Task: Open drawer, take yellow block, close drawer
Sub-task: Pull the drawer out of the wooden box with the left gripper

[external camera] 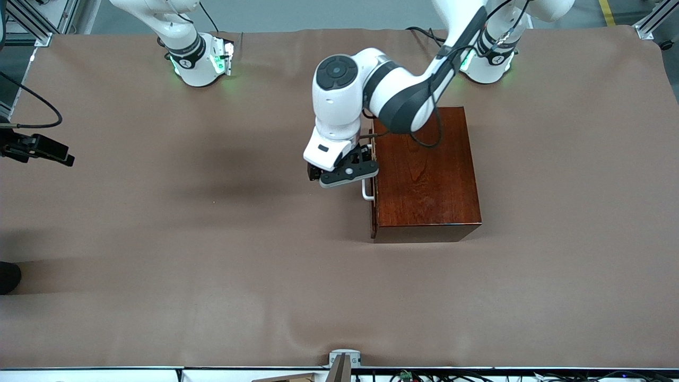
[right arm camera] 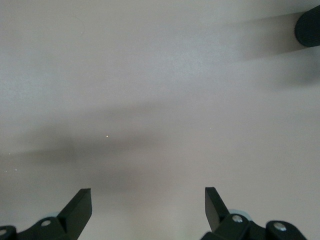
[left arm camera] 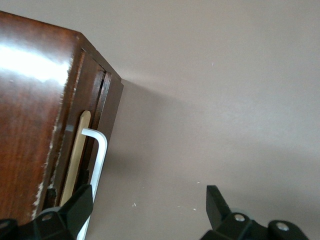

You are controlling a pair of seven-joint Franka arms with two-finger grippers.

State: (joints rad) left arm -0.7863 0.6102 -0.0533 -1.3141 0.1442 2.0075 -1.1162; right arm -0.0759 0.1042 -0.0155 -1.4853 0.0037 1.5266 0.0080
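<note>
The glossy reddish-brown wooden box (external camera: 424, 170) stands in front of the left arm's base. Its drawer (external camera: 373, 215) faces the right arm's end of the table and looks pushed in. The white bar handle (external camera: 367, 192) sticks out from the dark front. My left gripper (external camera: 366, 159) is open at the handle's end farther from the front camera. In the left wrist view the gripper (left arm camera: 148, 202) has one finger (left arm camera: 80, 202) right beside the handle (left arm camera: 100, 155) and the drawer front (left arm camera: 92, 100). The yellow block is hidden. My right gripper (right arm camera: 148, 202) is open and empty over bare table.
Brown cloth (external camera: 212, 265) covers the whole table. The right arm's hand (external camera: 40, 148) waits at the right arm's end of the table. A dark round object (external camera: 8, 276) sits at that same edge, and it also shows in the right wrist view (right arm camera: 309, 25).
</note>
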